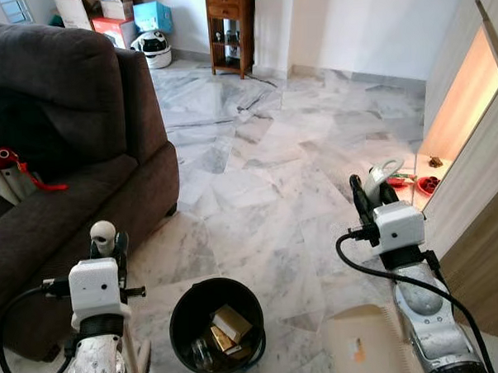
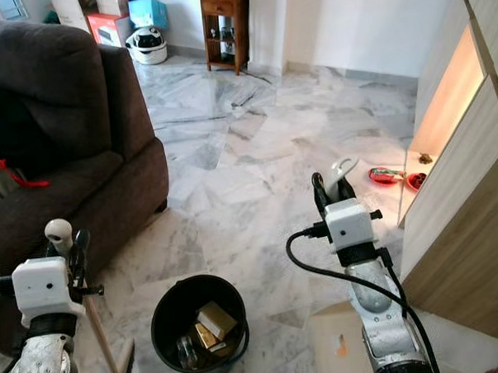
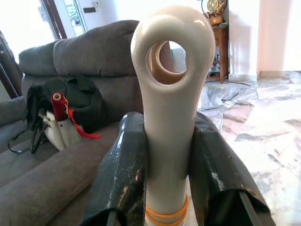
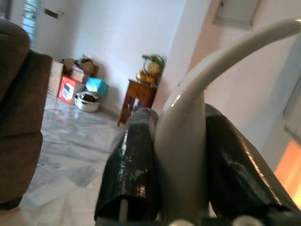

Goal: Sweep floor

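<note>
We had the left end effector point(image 3: 164, 155) clamped on the broom handle point(image 3: 171, 94), right end effector point(image 4: 181, 160) clamped on the dustpan handle point(image 4: 188, 122); black bucket point(image 1: 216, 328) between them on the marble floor point(image 1: 266, 194).

My broom handle point(image 3: 171, 108) runs off the picture's bottom edge, so I cannot see its brush. The bent white handle point(image 4: 197, 117) is cut off too. Small things in my black bucket point(image 1: 184, 309) look blurry.
</note>
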Robot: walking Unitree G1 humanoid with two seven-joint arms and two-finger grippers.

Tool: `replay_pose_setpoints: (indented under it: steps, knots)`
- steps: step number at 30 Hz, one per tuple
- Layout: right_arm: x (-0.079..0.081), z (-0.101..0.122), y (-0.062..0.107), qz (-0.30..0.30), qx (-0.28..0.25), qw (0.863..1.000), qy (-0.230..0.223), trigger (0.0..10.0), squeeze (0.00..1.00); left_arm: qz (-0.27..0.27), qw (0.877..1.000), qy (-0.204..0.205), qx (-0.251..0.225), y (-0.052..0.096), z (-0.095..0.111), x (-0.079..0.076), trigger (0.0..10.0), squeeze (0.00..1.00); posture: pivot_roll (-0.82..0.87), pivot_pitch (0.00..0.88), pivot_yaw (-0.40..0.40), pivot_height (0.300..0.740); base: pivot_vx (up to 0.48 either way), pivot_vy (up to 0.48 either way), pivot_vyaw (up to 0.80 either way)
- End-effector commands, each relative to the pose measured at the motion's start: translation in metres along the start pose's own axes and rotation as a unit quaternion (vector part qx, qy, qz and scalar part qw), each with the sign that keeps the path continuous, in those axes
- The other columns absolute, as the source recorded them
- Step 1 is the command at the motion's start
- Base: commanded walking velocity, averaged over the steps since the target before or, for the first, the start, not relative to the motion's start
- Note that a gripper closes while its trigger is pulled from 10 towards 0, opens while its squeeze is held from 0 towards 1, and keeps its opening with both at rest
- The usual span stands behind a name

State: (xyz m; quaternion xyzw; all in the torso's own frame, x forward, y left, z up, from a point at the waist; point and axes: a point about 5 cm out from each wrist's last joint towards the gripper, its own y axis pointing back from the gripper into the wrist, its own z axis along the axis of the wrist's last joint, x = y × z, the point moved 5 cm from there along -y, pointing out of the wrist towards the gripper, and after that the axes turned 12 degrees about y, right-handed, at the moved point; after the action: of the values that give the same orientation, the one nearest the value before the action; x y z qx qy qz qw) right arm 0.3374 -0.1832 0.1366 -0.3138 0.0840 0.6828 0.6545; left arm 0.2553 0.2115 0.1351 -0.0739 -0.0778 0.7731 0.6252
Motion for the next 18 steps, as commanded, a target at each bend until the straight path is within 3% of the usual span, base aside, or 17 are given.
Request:
replay_pose_setpoints:
  steps: [1,7,18]
  knots:
    - [-0.004,0.003,-0.004,-0.009,-0.012,1.0,-0.002,10.0,0.0,-0.011,1.0,-0.001,-0.015,-0.001,0.005,-0.004,10.0,0.0,0.09,0.0,0.013,0.74,0.0,0.0,0.0]
    - [-0.007,-0.007,-0.007,-0.011,-0.002,1.0,0.002,10.0,0.0,-0.039,0.999,0.007,-0.018,0.0,0.005,-0.014,10.0,0.0,0.09,0.0,0.009,0.74,0.0,0.0,0.0]
    - [-0.01,-0.009,-0.014,-0.025,-0.002,0.999,-0.028,10.0,0.0,-0.025,0.999,-0.009,-0.021,-0.005,0.003,-0.005,10.0,0.0,0.1,0.0,-0.004,0.74,0.0,0.0,0.0]
